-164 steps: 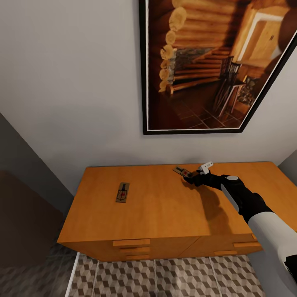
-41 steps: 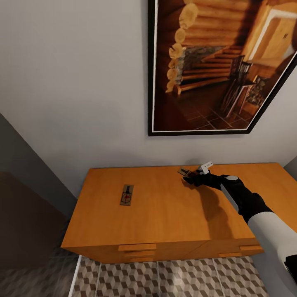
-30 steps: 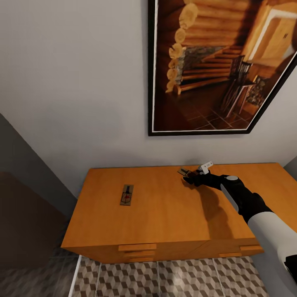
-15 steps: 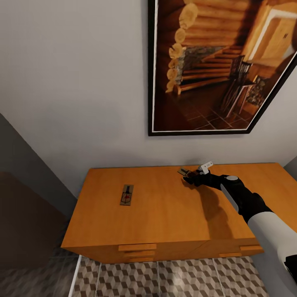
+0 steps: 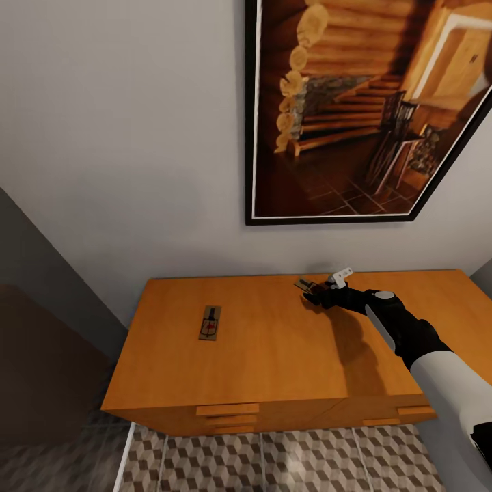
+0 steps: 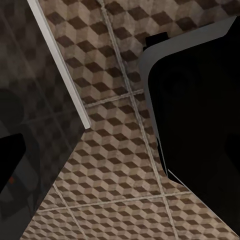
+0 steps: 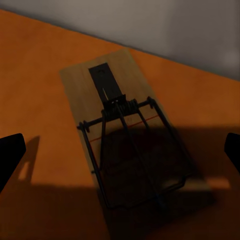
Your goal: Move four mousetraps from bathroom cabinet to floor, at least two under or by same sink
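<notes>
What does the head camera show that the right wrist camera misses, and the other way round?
Head view alone: a second mousetrap lying toward the cabinet's left end, a framed picture on the wall, the drawer fronts, the tiled floor and the right arm reaching in.

Right wrist view alone: the near trap's detail, its dark wire bar and spring on the pale board, with the open fingertips spread either side of it.

Both: the mousetrap under the right gripper, lying flat on the orange cabinet top near the wall.
</notes>
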### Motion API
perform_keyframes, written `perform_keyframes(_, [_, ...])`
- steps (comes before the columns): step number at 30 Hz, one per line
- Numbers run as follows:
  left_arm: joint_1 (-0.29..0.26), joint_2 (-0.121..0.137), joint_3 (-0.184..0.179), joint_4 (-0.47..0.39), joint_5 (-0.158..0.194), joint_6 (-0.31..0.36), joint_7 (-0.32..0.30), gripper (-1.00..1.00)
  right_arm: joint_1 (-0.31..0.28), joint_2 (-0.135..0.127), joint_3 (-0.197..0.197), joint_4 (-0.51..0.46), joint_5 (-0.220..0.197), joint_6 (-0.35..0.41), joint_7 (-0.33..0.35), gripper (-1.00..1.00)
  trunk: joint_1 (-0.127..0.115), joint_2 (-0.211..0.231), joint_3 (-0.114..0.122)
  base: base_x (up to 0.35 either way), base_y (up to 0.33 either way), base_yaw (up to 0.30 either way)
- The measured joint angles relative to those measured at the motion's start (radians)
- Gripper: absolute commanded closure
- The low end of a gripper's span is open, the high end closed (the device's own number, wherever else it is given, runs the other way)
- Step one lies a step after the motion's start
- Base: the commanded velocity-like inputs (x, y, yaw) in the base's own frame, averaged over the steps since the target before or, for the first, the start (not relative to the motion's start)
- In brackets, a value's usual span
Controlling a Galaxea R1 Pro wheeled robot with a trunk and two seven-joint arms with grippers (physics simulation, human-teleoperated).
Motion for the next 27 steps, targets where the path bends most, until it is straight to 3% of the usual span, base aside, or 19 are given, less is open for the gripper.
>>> perform_keyframes(27, [0.0,0.0,0.0,0.0,0.0,0.0,-0.001,-1.0,-0.001,0.0,-0.002,-0.008,-0.005,0.0,-0.001,-1.0,0.0,-0.001,-0.013,0.0,0.0,0.0])
